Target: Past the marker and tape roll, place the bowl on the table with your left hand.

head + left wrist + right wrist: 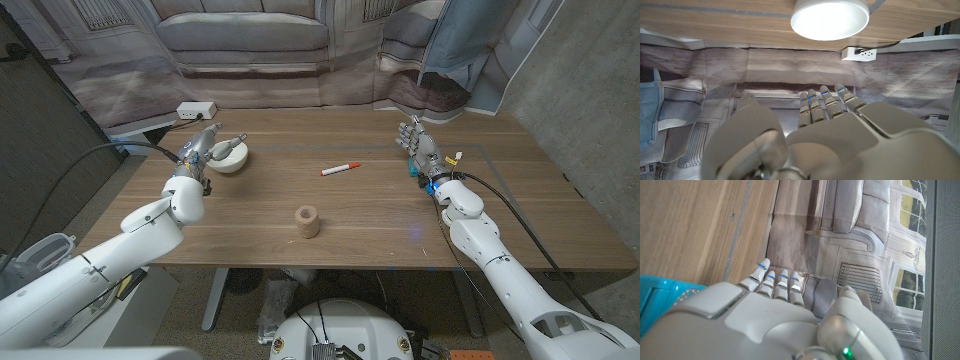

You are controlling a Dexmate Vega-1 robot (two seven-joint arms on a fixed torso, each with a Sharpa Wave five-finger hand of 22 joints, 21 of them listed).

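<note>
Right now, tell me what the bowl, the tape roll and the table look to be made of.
Bowl: smooth white, glossy, probably ceramic or plastic. Tape roll: matte tan, looks like paper or cardboard. Table: wood-grain top, possibly laminate.

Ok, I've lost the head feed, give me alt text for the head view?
The left robot hand hovers above a white bowl on the wooden table, far left side. A red marker lies mid-table, a tape roll nearer the robot. The right robot hand stands fingers apart, holding nothing, at far right.
</note>
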